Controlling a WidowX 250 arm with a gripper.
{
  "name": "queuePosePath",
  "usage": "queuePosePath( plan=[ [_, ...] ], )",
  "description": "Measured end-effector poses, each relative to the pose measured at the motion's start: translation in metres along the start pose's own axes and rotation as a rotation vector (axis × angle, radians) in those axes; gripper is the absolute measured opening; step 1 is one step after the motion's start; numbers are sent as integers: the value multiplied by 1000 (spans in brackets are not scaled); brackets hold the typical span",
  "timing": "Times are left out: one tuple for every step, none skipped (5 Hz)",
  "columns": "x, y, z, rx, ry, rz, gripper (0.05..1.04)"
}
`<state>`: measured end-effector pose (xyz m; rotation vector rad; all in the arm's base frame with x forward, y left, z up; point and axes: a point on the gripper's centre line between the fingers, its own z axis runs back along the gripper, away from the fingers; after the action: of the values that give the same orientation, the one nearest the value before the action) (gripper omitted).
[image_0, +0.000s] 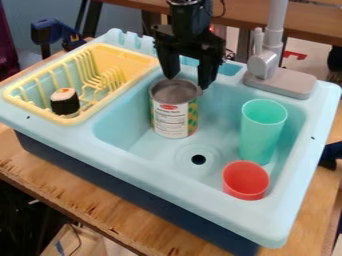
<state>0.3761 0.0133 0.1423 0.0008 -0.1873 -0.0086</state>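
Note:
The black gripper (188, 82) hangs over the back of the sink basin, its two fingers spread apart and pointing down. Between and just below the fingertips is the rim of a tin can (172, 112), which stands upright in the basin's back left part. Whether the fingers touch the can, I cannot tell. A tall green cup (262, 132) stands at the basin's right side, with a red cup (246, 181) in front of it near the front right corner. A toy sushi roll (65, 102) sits in the yellow dish rack (137, 54) at the left.
The light blue toy sink (127, 162) rests on a wooden table (87, 207). A grey faucet (266, 62) rises behind the basin, right of the gripper. The basin's drain hole lies in front of the can. A blue clamp (50, 32) is behind the rack at the upper left.

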Motion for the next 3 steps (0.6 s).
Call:
queuePosePath(
  plan=[
    [4,4,4,22,-10,-5,1001],
    [6,3,-3,19,1,-19,1001],
    [9,2,-3,13,-2,-26,1001]
  ],
)
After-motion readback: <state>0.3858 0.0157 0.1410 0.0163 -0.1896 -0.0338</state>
